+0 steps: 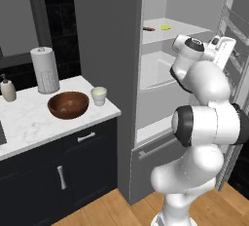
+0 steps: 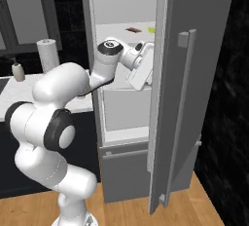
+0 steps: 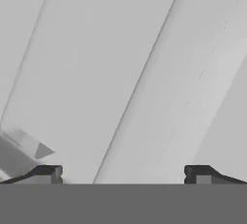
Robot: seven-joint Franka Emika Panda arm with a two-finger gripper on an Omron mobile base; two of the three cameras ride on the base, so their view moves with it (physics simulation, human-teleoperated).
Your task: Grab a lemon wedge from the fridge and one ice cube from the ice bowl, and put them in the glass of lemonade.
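Note:
The fridge stands open, its door swung to the right. On its upper white shelf lies the tiny yellow-green lemon wedge. My white hand reaches into the fridge just below and to the right of that shelf, close to the door's inner side. The gripper is open, its tips wide apart with nothing between them, facing a white inner wall. On the counter at left sit the reddish-brown ice bowl and, right of it, the pale glass of lemonade. I cannot make out ice in the bowl.
A thin reddish-brown item lies left of the wedge on the same shelf. A paper-towel roll and a soap dispenser stand at the back of the marble counter. The door's long bar handle faces outward.

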